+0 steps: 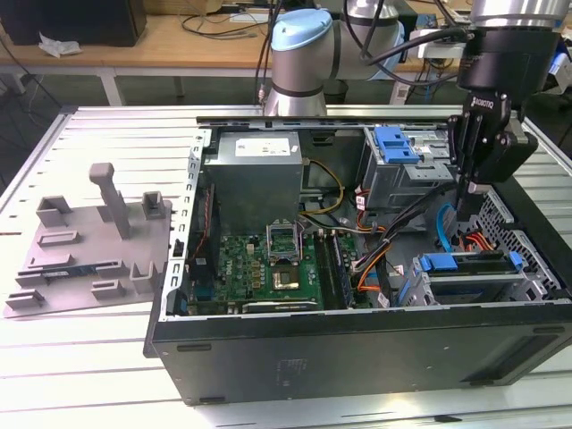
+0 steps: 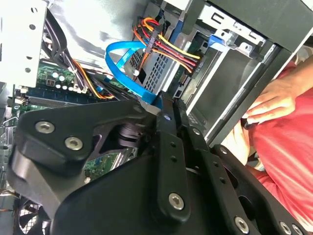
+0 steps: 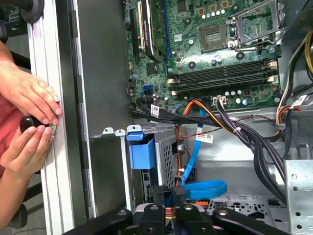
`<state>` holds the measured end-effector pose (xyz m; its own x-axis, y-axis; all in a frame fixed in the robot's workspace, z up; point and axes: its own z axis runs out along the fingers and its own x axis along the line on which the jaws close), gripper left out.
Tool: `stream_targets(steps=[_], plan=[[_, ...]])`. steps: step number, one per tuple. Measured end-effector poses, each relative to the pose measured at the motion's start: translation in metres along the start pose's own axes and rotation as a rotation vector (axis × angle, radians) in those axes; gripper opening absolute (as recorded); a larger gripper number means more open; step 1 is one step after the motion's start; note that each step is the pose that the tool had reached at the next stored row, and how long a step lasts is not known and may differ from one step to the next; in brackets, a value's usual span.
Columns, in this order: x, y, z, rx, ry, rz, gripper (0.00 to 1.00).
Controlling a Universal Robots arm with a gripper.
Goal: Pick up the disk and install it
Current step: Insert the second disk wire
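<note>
Inside computer case [image 1: 357,340], disk [image 1: 465,265] lies flat, lengthwise along front wall; gripper [image 1: 471,192] state unclear.

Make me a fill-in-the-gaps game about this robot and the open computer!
1. The gripper hangs over the open computer ____.
2. The flat cable near the gripper is coloured ____.
3. The tray with the upright post is coloured ____.
4. In the first wrist view, a person rests two ____ by the computer's edge.

Missing words: case, blue, grey, hands.
</note>
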<state>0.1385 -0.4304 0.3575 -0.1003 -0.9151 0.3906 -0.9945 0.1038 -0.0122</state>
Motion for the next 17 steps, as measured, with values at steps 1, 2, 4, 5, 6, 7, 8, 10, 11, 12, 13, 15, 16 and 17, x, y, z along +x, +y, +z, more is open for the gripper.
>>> stream_targets(steps=[1,2,4,5,6,7,8,10,11,12,13,15,16,17], plan=[[-0.0001,0.0000,0.0002,0.0001,0.0004,0.000,0.16],[-0.0002,0.0000,0.0004,0.0001,0.0007,0.000,0.16],[-0.0003,0.0000,0.0007,0.0001,0.0011,0.000,0.16],[-0.0003,0.0000,0.0007,0.0002,0.0011,0.000,0.16],[-0.0004,0.0000,0.0008,0.0001,0.0010,0.000,0.16],[-0.0004,0.0000,0.0008,0.0002,0.0011,0.000,0.16],[-0.0004,0.0000,0.0009,0.0001,0.0010,0.000,0.16],[-0.0004,0.0000,0.0009,0.0001,0.0011,0.000,0.16],[-0.0004,0.0000,0.0009,0.0001,0.0010,0.000,0.16],[-0.0004,0.0000,0.0009,0.0001,0.0010,0.000,0.16],[-0.0004,0.0000,0.0010,0.0001,0.0010,0.000,0.16],[-0.0003,0.0000,0.0011,0.0001,0.0007,0.000,0.16],[-0.0001,0.0000,0.0012,0.0001,0.0008,0.000,0.16],[0.0002,-0.0001,0.0013,0.0001,0.0008,0.000,0.16]])
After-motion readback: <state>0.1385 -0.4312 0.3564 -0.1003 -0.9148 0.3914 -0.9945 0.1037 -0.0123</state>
